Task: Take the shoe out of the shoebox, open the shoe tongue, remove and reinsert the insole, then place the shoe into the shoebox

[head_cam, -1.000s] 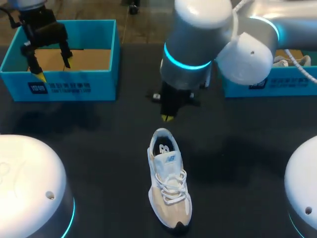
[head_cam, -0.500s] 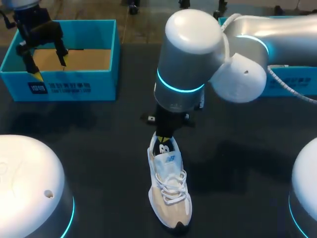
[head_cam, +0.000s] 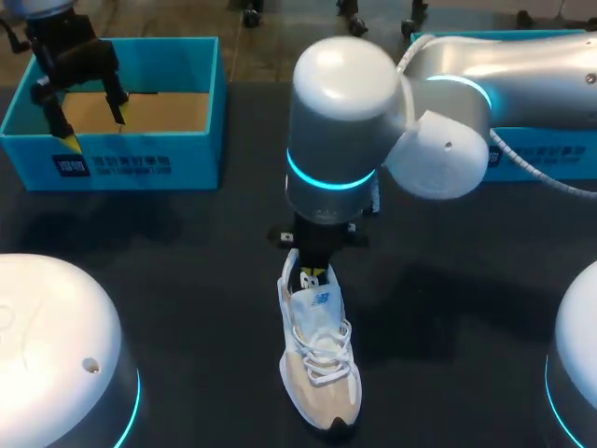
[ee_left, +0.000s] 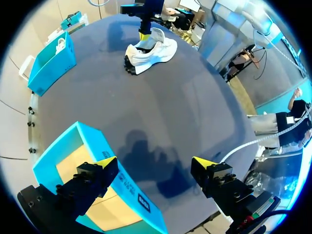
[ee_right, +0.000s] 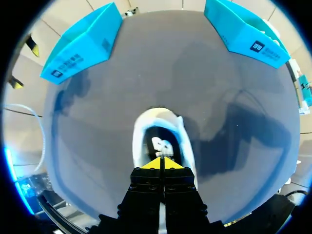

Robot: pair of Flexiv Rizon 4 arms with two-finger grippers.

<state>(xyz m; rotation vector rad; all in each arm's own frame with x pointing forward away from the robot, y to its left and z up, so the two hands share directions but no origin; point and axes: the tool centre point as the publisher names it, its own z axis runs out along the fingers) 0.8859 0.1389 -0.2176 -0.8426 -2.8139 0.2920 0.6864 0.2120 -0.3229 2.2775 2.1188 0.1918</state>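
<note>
– Over the shoe (head_cam: 317, 355), at its heel end, what is your right gripper (head_cam: 313, 273) doing?

– It hangs straight down onto the collar opening. Its yellow fingertips (ee_right: 150, 165) are pressed flat against each other, so it is clenched. The right wrist view shows them right at the mouth of the shoe, with the dark lining just ahead of them. Whether they touch the lining, you cannot tell.

– And the shoe itself?

– It stands upright on its sole on the dark table (head_cam: 187, 243), outside both boxes. Its beige toe points back towards your base and its heel points away. The laces are crossed over the tongue.

– Where is your left gripper (head_cam: 98, 129) from there?

– Well apart from the shoe, beyond its heel and far off to your left. It hangs above the open blue shoebox (head_cam: 121, 154). Its fingers are spread wide and hold nothing. In the left wrist view one finger sits over the brown floor of the shoebox and the other over the table beside it.

– Anything else near the shoe?

– A second blue box (head_cam: 546, 154) sits beyond the heel on your right, partly hidden by your right arm (head_cam: 448, 103). Something white lies in it, too small to tell what.
</note>
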